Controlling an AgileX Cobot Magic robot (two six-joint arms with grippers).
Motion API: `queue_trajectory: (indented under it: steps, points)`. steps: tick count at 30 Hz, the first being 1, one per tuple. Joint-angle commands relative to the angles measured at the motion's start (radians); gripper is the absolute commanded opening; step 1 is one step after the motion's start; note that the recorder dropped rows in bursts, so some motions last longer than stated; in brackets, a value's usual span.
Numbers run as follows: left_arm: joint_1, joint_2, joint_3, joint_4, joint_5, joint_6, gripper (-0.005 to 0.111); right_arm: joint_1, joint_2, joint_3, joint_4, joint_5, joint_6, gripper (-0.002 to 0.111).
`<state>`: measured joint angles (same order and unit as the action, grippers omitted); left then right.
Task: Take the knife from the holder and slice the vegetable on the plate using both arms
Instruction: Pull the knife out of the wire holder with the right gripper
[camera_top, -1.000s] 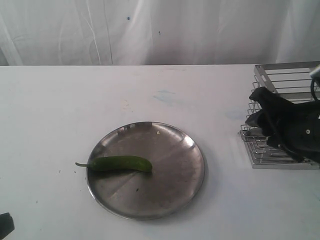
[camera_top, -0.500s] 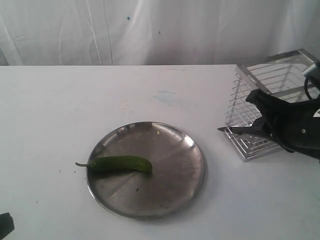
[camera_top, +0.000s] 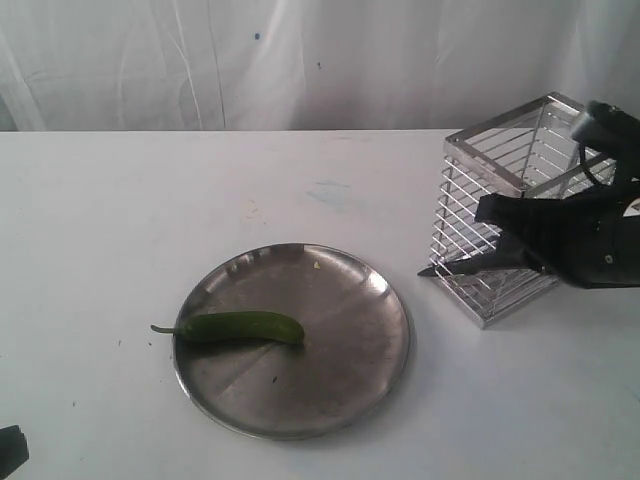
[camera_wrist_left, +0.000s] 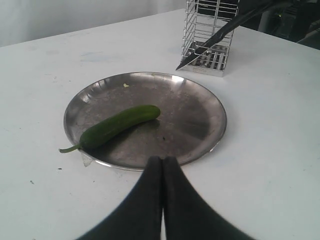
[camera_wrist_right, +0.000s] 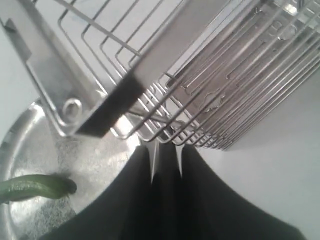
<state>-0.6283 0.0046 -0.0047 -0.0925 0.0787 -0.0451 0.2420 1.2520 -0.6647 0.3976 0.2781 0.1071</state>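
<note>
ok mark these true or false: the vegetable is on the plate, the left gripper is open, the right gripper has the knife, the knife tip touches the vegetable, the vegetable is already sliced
1. The vegetable lies on the plate. True.
2. The left gripper is open. False: its fingers are pressed together with nothing between them.
3. The right gripper has the knife. True: it is closed on the handle.
4. The knife tip touches the vegetable. False: the tip is over by the holder, off the plate and well away from the vegetable.
5. The vegetable is already sliced. False: it is in one piece, stem on.
</note>
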Motion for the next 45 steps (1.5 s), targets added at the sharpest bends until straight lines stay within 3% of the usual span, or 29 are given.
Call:
queue_trajectory:
  steps: [1,6,17,45]
  points:
    - [-0.002,-0.005,0.005,-0.009,-0.003,0.001,0.0,-0.002,-0.003,-0.057,-0.017,0.043,-0.107,0.008]
    - [-0.002,-0.005,0.005,-0.009,-0.003,0.001,0.0,-0.002,-0.003,-0.12,-0.066,0.115,-0.187,0.0]
    - [-0.002,-0.005,0.005,-0.008,-0.003,0.001,0.0,-0.002,-0.014,-0.213,-0.137,0.259,-0.22,0.0]
    - [-0.002,-0.005,0.005,-0.008,-0.003,0.001,0.0,-0.002,-0.418,-0.201,-0.214,0.551,-0.22,0.0]
